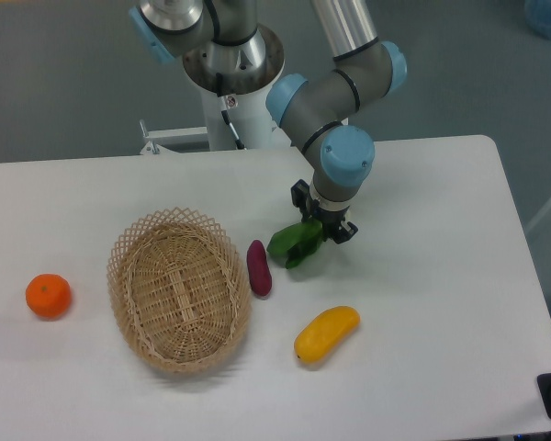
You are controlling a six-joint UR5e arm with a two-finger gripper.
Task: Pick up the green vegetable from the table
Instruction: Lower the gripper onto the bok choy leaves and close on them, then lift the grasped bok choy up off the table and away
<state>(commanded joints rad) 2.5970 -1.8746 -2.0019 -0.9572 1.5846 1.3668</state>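
The green vegetable [292, 244] lies on the white table [422, 276], just right of the purple eggplant piece. My gripper [322, 219] points down over the vegetable's right end. Its black fingers [299, 195] stand apart on either side of that end, and the gripper is partly closed. The arm's blue wrist hides the upper part of the gripper. The vegetable rests on the table.
A purple eggplant-like piece [258, 267] lies left of the vegetable. A woven basket [178, 287] sits further left, with an orange [48, 296] at the far left. A yellow fruit [326, 333] lies in front of the vegetable. The robot base [231, 64] stands behind the table.
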